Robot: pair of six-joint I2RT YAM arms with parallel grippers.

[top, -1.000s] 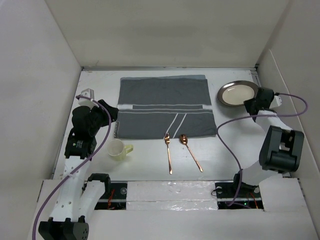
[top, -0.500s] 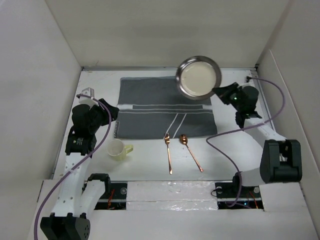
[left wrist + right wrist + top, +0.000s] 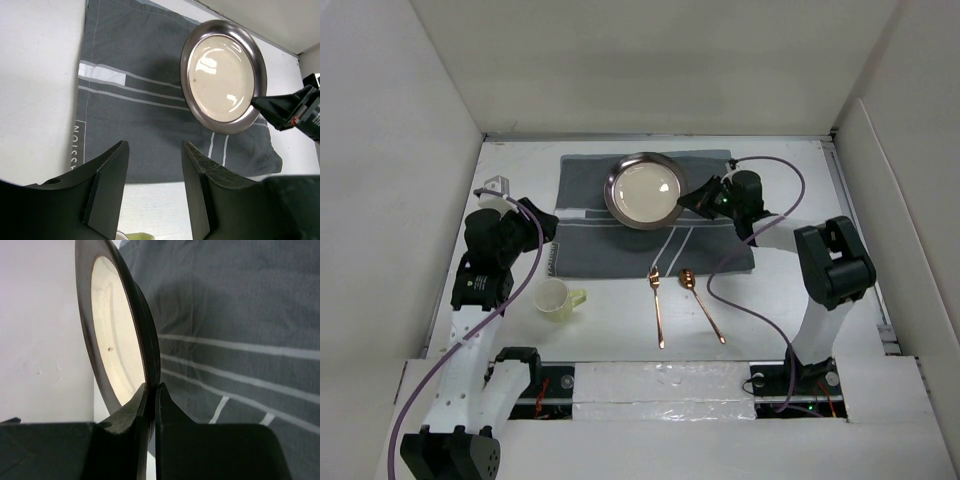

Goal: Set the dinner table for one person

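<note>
My right gripper [image 3: 694, 201] is shut on the right rim of a round metal plate [image 3: 644, 190] with a cream centre, holding it over the upper middle of the dark grey striped mat [image 3: 620, 245]. The right wrist view shows the plate [image 3: 112, 340] edge-on, pinched between my fingertips [image 3: 151, 390]. The plate [image 3: 222, 75] also shows in the left wrist view. My left gripper [image 3: 152, 160] is open and empty above the white table [image 3: 790, 290], left of the mat. A pale yellow cup [image 3: 554, 298] stands near it. Two copper utensils [image 3: 659, 308] lie in front of the mat.
White walls enclose the table on three sides. A small light grey bracket [image 3: 495, 185] sits at the far left. Purple cables [image 3: 760, 245] trail from both arms over the table.
My right gripper has lifted the plate from the far right corner and carried it leftward, down over the mat. The left arm has barely moved.
</note>
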